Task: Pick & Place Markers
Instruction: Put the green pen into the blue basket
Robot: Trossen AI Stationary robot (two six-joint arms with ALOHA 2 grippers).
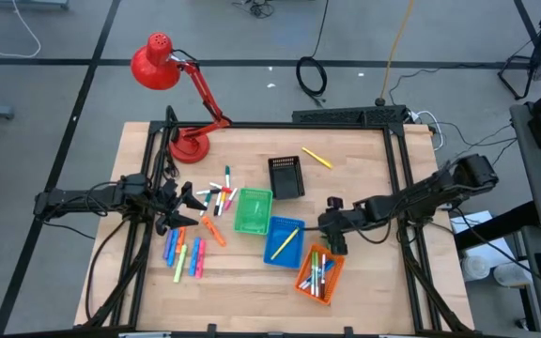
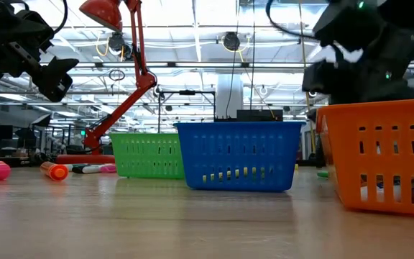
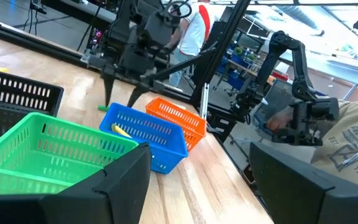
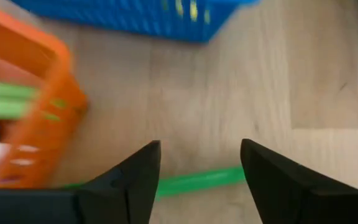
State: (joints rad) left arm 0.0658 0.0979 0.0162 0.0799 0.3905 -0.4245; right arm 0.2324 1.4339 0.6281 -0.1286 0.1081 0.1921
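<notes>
Markers: a scatter of short thin plastic markers point(image 1: 198, 230) in orange, pink, blue, yellow and green is lying on the pale wooden surface point(image 1: 242, 291) at centre left of the high view. More are sitting inside the orange mesh basket point(image 1: 319, 273) at lower centre right; one yellow marker point(image 1: 286, 241) is lying in the blue mesh basket point(image 1: 283, 240), and another yellow marker point(image 1: 316, 158) is resting alone on the surface, right of the black mesh basket point(image 1: 286, 176). A green marker point(image 4: 197, 180) is lying loose on the wood below the right gripper, beside the orange basket.

Right gripper point(image 1: 334, 237): hovering low over the wood beside the orange basket, fingers spread, pinching nothing.

Left gripper point(image 1: 178, 208): hanging over the centre-left scatter, fingers spread apart, nothing between them.

Green mesh basket point(image 1: 253, 210): standing between the scatter and the blue basket, touching the blue one.

Red desk lamp point(image 1: 172, 94): standing at the surface's upper left corner.

A person in a tan printed shirt point(image 3: 347, 134) is showing at the right of the left wrist view.
</notes>
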